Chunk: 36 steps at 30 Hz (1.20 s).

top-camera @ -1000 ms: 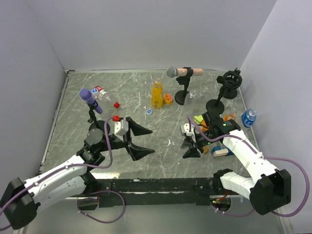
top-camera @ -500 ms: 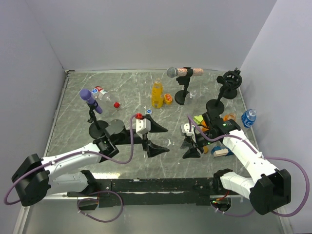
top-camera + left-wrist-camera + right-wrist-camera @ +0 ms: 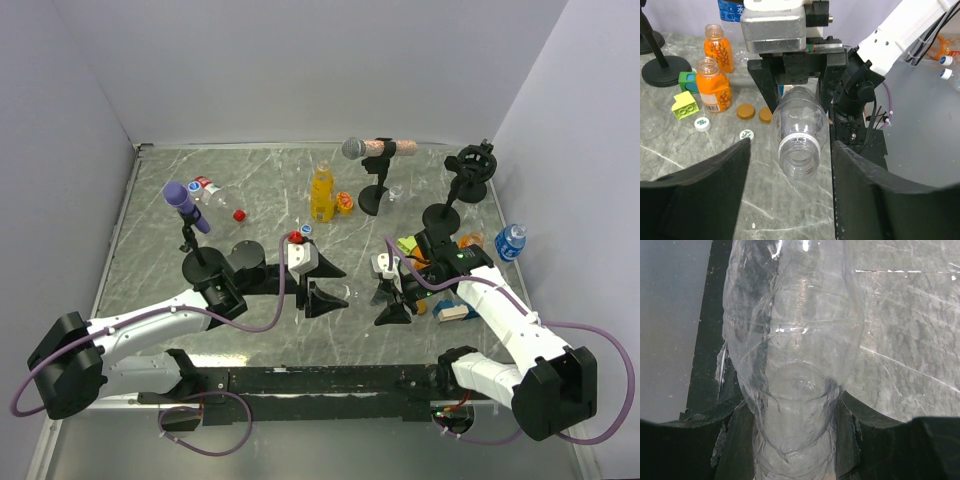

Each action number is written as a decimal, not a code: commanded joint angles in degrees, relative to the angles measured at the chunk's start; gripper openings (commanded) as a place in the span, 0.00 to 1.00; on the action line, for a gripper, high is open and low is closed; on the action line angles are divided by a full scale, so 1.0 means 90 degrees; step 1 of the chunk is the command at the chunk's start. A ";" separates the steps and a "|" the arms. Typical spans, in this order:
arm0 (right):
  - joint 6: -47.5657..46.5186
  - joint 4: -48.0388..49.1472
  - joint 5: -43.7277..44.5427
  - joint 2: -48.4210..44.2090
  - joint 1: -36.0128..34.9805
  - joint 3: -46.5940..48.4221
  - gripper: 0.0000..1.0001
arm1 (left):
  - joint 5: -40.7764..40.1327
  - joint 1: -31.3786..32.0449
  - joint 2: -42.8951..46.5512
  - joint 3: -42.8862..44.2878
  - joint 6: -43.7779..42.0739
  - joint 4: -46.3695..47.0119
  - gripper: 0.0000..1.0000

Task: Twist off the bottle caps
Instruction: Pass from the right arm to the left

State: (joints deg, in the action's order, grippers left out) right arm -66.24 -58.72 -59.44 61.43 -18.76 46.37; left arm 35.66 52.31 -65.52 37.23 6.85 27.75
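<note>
The clear bottle [image 3: 799,131] lies level in my right pincer [image 3: 799,107], above the tabletop [image 3: 250,170] near its front middle. Its neck points toward my left pincer [image 3: 790,167]. The mouth is bare, with only a pale ring round the rim, and I see nothing inside the see-through body. My right pincer is closed on the bottle's body, one black finger on each side, and the wrist view shows the crinkled plastic filling the gap between them. My left pincer stands open, a finger on either side of the bottle mouth. There is a clear gap on one side and only a sliver on the other, and it has hold of nothing. On the tabletop beyond the bottle lie two pale caps [image 3: 702,123], loose and flat, just beside two brown discs [image 3: 745,111]. Next to those stand two orange bottles [image 3: 712,86], upright with open necks, orange almost to the top. Green and yellow toy blocks [image 3: 685,104] sit close by. Farther back a tall juice bottle [image 3: 321,195] stands upright, with a small blue cap [image 3: 306,229] loose in front of it. To the left a labelled bottle [image 3: 212,197] lies on its side with a red cap [image 3: 239,214] at its end. A small blue-labelled bottle [image 3: 511,241] stands at the right edge.
</note>
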 commanded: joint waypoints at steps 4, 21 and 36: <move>-0.0209 -0.0009 -0.0290 -0.0019 -0.0034 0.0043 0.31 | 0.0090 0.0027 0.0102 0.0180 -0.0039 0.0080 0.63; 0.0211 0.0098 -0.0319 0.0001 -0.0034 0.0141 0.54 | 0.0228 0.0017 0.0248 0.0374 0.0029 -0.0679 0.01; 0.1656 0.0791 0.0120 -0.0839 0.0629 0.0414 0.99 | -0.2564 -0.0421 0.1636 0.2256 0.0947 -0.5833 0.01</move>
State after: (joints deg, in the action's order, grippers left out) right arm -54.83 -55.33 -58.87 56.62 -14.90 48.53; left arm 23.51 51.16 -52.12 46.78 11.53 -9.06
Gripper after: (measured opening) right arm 0.992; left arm 0.321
